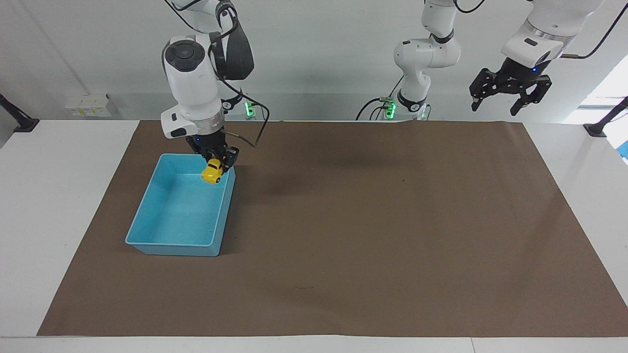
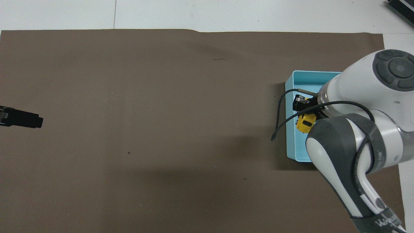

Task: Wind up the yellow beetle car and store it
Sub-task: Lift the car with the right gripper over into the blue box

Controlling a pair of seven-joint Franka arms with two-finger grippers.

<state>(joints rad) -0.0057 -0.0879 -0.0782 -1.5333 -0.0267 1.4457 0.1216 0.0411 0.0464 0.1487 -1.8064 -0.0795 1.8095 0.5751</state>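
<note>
Over the blue bin (image 1: 147, 230), right pincer (image 1: 216, 164) grips the yellow beetle car (image 1: 212, 171) near one wall (early release risks rim bounce-out). Left pincer (image 1: 510, 95) waits released.

Glossy white arms with dark grey joint bands and round caps, black grippers, trailing black cables

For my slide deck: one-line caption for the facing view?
Right gripper holds the yellow beetle car over the blue bin; left gripper waits open, raised.
</note>
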